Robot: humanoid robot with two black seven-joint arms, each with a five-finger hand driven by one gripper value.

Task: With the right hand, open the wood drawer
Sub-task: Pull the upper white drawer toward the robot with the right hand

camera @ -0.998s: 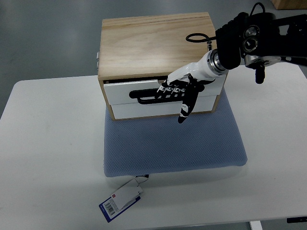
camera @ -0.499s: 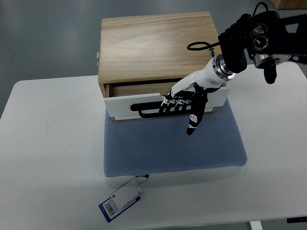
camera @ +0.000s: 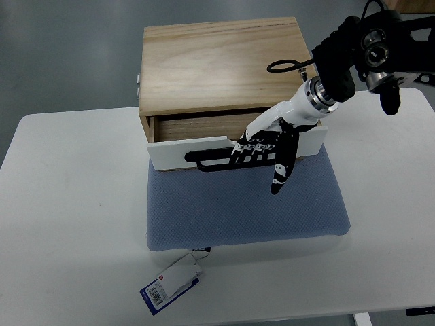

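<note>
A light wooden box stands at the back of a blue-grey mat. Its drawer has a white front and a long black handle, and it is pulled part way out, showing its wooden inside. My right hand comes in from the upper right on a black arm. Its fingers are curled over the right half of the handle, with the thumb pointing down toward the mat. The left arm is nowhere in the picture.
The mat lies on a white table. A blue and white tag hangs off the mat's front left corner. A black cable loop lies over the box's top right corner.
The drawer has slid out toward the front of the table with my right hand on its handle. The gap behind the white front has widened and the hand has moved nearer.
</note>
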